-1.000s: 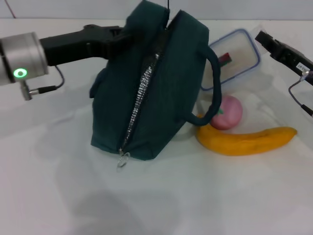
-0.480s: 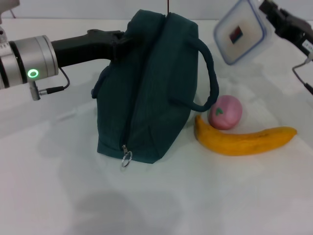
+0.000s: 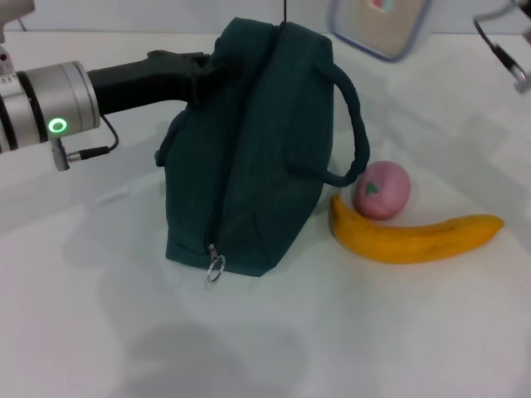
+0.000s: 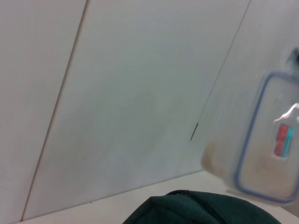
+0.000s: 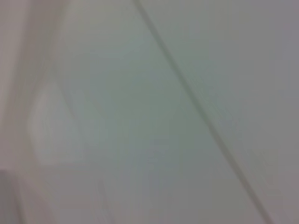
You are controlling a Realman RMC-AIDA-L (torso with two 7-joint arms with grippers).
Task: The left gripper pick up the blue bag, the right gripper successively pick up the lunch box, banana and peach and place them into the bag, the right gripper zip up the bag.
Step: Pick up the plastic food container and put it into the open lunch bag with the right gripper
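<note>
Head view: left gripper [image 3: 207, 68] clamps the blue bag [image 3: 257, 157] upright; lunch box [image 3: 377, 25] airborne beyond its top, right claw out of frame, state unknown. Banana [image 3: 415, 239], peach [image 3: 382, 190] on table [image 3: 373, 332]. Left wrist view: box tilted; level it over the opening before lowering. Right wrist view: nothing discernible

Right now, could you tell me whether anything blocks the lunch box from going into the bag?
Nothing stands between them: the lunch box hangs in the air beside the top of the blue bag. Whether the bag's top is open cannot be seen.
</note>
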